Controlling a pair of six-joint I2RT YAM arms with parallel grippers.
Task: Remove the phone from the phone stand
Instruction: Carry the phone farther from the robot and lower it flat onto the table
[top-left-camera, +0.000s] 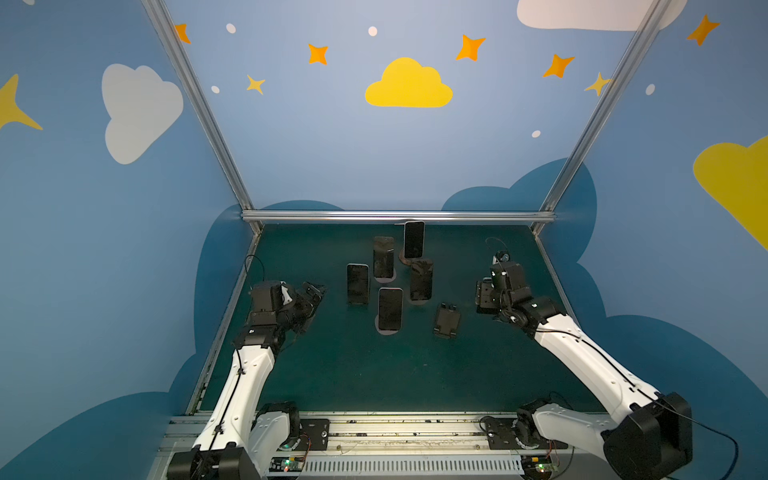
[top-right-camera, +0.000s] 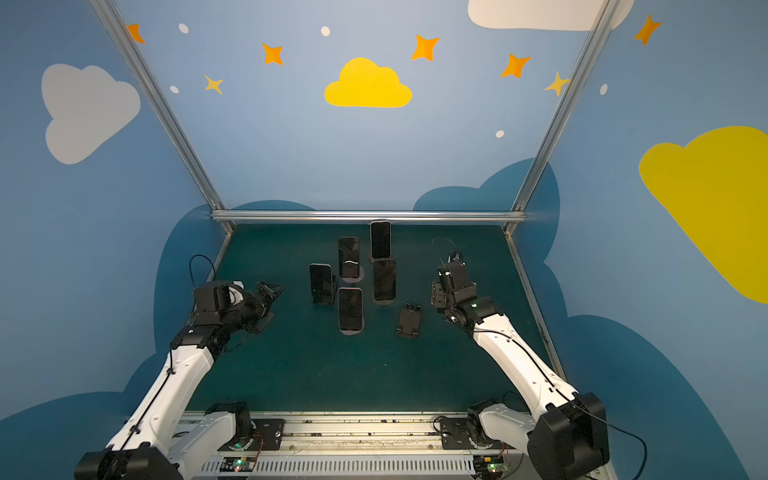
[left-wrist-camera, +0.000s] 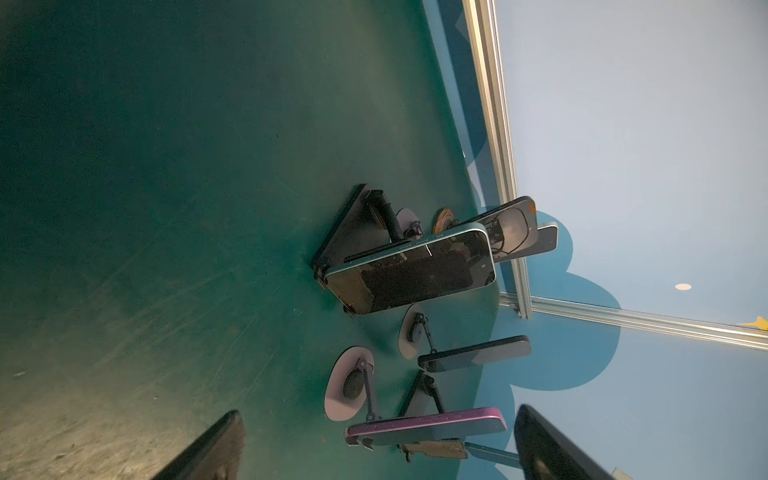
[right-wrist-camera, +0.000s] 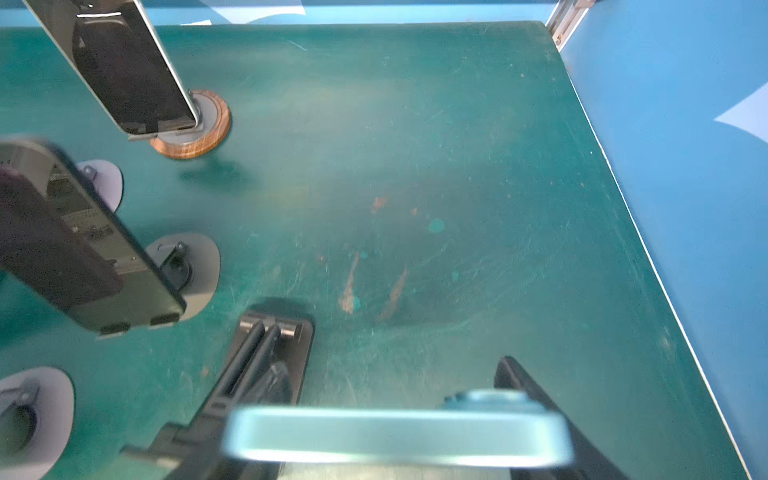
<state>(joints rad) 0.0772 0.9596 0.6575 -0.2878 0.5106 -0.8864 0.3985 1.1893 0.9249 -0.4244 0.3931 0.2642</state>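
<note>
My right gripper (top-left-camera: 490, 293) is shut on a light blue phone (right-wrist-camera: 395, 432), held edge-on across the jaws a little above the table; one black finger (right-wrist-camera: 528, 386) shows beside it. In both top views this phone (top-right-camera: 436, 294) hangs right of an empty black folding phone stand (top-left-camera: 446, 320) (top-right-camera: 409, 320) (right-wrist-camera: 266, 357). My left gripper (top-left-camera: 311, 301) (left-wrist-camera: 380, 415) is open and empty, at the left of the group of stands. The nearest phone to it is a blue-rimmed one (top-left-camera: 357, 283) (left-wrist-camera: 411, 270) on a black stand.
Several other dark-screened phones stand upright on stands mid-table, among them a purple one (top-left-camera: 390, 308) (left-wrist-camera: 428, 426), one on a round wooden base (top-left-camera: 414, 239) (right-wrist-camera: 124, 66), and one with a grey disc base (top-left-camera: 421, 279). Aluminium rails (top-left-camera: 395, 216) and blue walls bound the green table (top-left-camera: 353, 365).
</note>
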